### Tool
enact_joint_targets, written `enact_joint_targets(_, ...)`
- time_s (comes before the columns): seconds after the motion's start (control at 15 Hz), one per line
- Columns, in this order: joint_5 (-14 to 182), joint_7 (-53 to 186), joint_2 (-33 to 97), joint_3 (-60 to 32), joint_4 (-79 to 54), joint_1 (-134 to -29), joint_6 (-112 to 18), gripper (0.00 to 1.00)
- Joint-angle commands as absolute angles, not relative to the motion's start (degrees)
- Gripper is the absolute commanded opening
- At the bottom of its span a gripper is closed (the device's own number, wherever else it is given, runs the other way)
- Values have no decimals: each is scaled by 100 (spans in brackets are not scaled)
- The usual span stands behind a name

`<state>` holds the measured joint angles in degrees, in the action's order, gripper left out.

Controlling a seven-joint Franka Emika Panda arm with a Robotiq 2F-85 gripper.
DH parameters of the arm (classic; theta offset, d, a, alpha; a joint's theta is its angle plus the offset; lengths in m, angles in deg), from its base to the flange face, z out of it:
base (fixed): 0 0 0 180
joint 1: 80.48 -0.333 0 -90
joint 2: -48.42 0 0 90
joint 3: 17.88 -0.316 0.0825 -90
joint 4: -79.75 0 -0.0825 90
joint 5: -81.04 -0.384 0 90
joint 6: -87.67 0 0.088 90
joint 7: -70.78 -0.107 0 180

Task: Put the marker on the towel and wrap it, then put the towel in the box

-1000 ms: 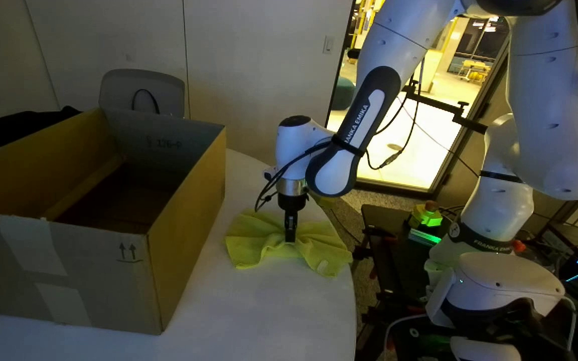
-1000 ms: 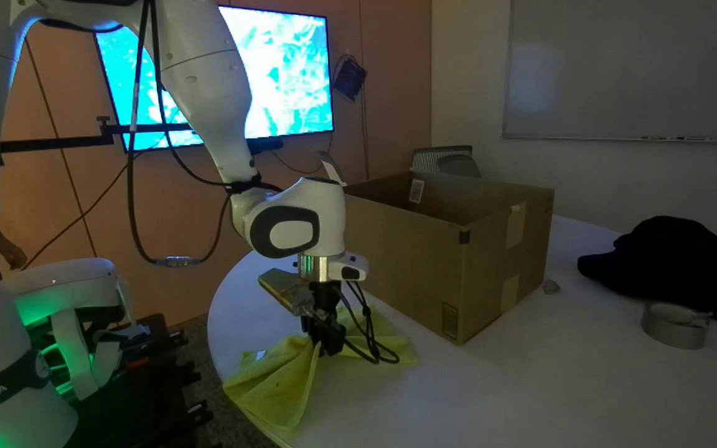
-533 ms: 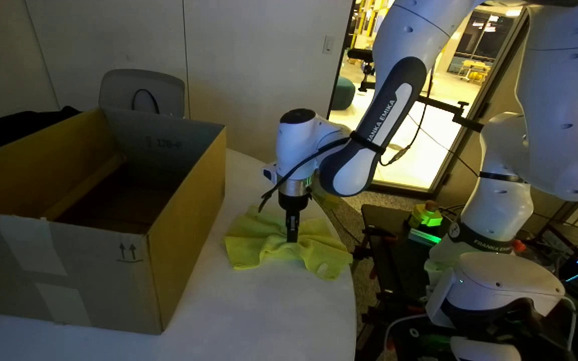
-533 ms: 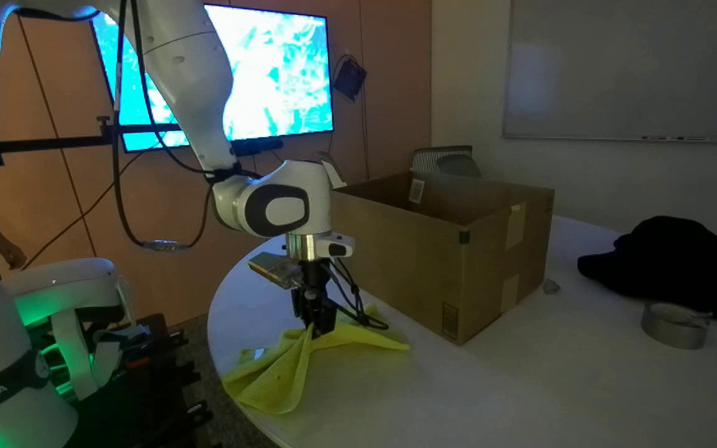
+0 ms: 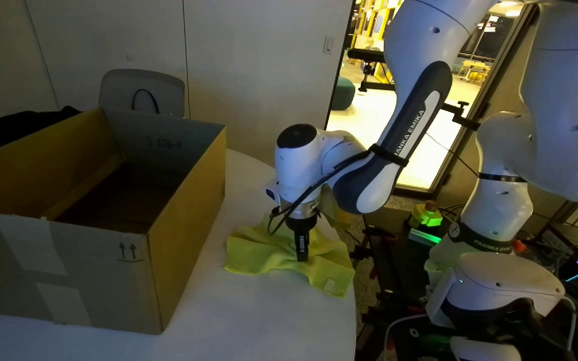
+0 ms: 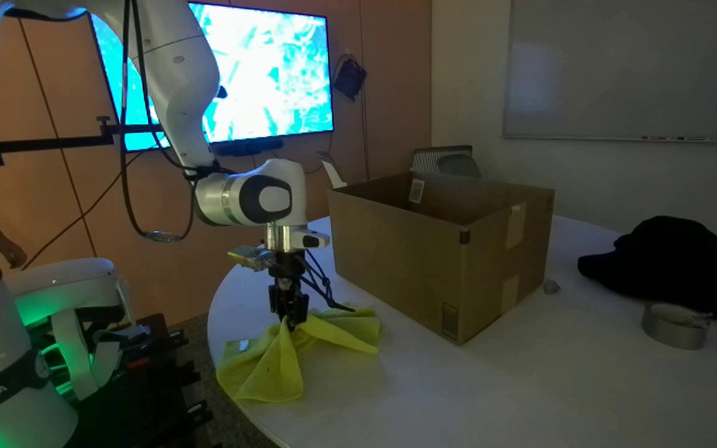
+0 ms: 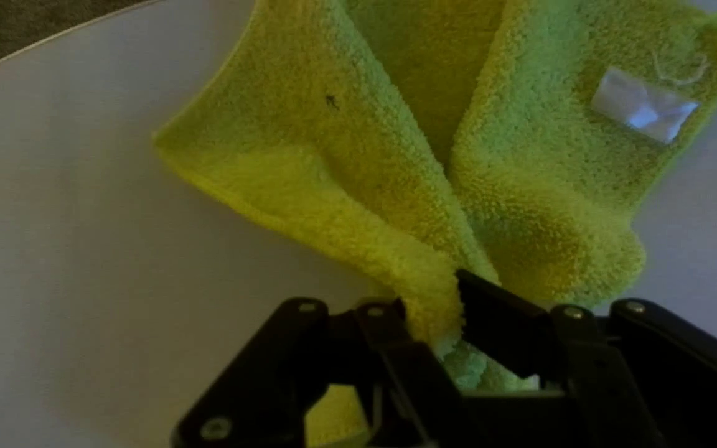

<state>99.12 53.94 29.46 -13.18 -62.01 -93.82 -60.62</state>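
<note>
The yellow towel point(image 5: 256, 250) lies crumpled on the white table; it also shows in an exterior view point(image 6: 268, 367) and the wrist view point(image 7: 358, 155). My gripper point(image 5: 302, 258) points down at the towel's middle, and it also shows in an exterior view point(image 6: 291, 323). In the wrist view the gripper point(image 7: 431, 302) is shut on a pinched fold of the towel, drawn up between the fingers. The marker does not show; it is hidden or out of view. The brown cardboard box point(image 5: 186, 230), open at the top, stands beside the towel; it also shows in an exterior view point(image 6: 399, 255).
The round white table point(image 5: 249, 316) has its edge close to the towel. A grey tape roll point(image 6: 674, 325), a black cloth point(image 6: 676, 264) and a small crumpled scrap point(image 6: 551, 287) lie on the box's far side. A chair point(image 5: 143, 90) stands behind the box.
My gripper has moved away from the box, dragging the towel's pinched middle and its box-side part along. The gathered folds have shifted; the box has not moved.
</note>
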Motion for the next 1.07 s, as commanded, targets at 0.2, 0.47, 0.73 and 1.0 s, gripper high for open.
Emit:
enact_joint_targets(0.2,8534,5501,2938,-2139,-5810,-9186,-5449,10)
enact_joint_targets(0.47,7764,5458,2818,-2427,-5477,-9174,-5368,10)
enact_joint_targets(0.73,7627,4947,2390,-2367,-5039,-9356,-5480,10)
enact_joint_targets(1.0,7547,4514,1899,-2349,-4698,-9479,-5796,10)
